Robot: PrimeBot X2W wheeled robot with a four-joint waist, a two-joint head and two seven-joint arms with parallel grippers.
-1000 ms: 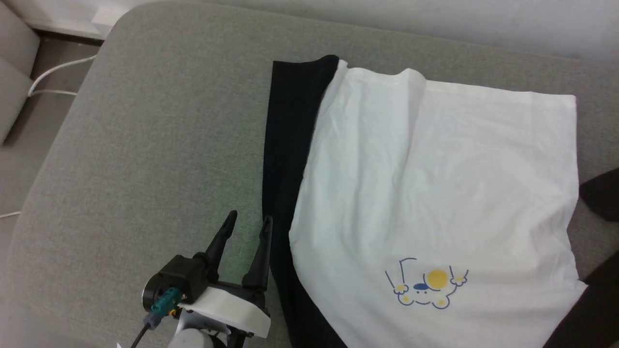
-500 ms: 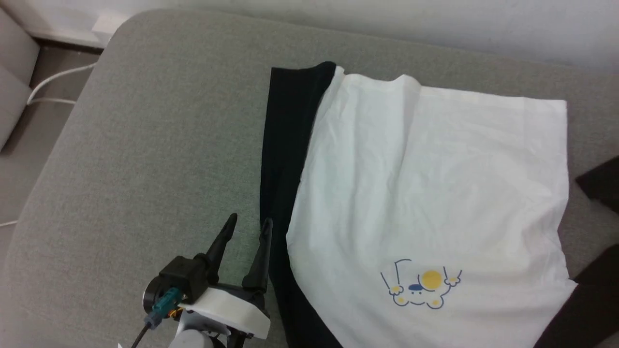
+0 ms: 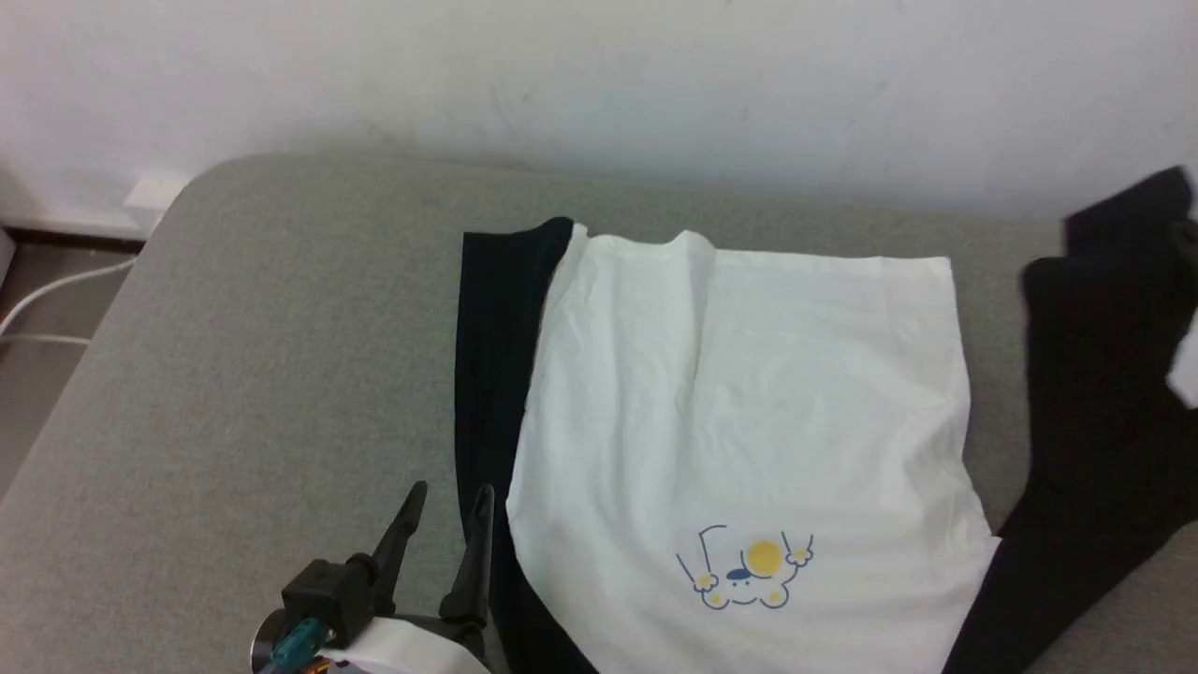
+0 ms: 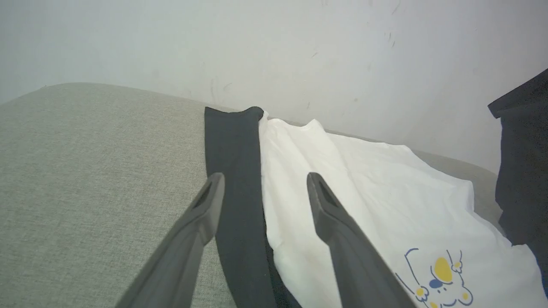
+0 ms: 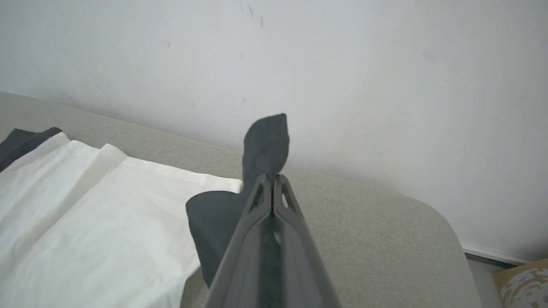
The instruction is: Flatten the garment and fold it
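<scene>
The garment [image 3: 749, 402] lies on the grey cushion, white body spread out, with its yellow cartoon print [image 3: 746, 566] near the front. Its left black sleeve [image 3: 491, 356] lies flat in a long strip beside the body. My left gripper [image 3: 451, 489] stands open just left of that strip, holding nothing; in the left wrist view its fingers [image 4: 264, 177] straddle the edge where the sleeve [image 4: 231, 171] meets the white cloth. The right black sleeve [image 3: 1095, 374] is raised off the cushion at the far right. My right gripper [image 5: 272, 177] is shut on that sleeve's cloth [image 5: 265, 141].
The grey cushion [image 3: 281, 374] has a rounded far-left corner and ends at a pale wall [image 3: 599, 84]. A white cable [image 3: 47, 300] runs on the floor to the left. A cardboard box [image 5: 520, 282] sits past the cushion's right end.
The camera has tilted up, bringing the wall into view. The right black sleeve, low at the picture's edge before, now hangs raised. My right gripper has shut on it. The left gripper stays open.
</scene>
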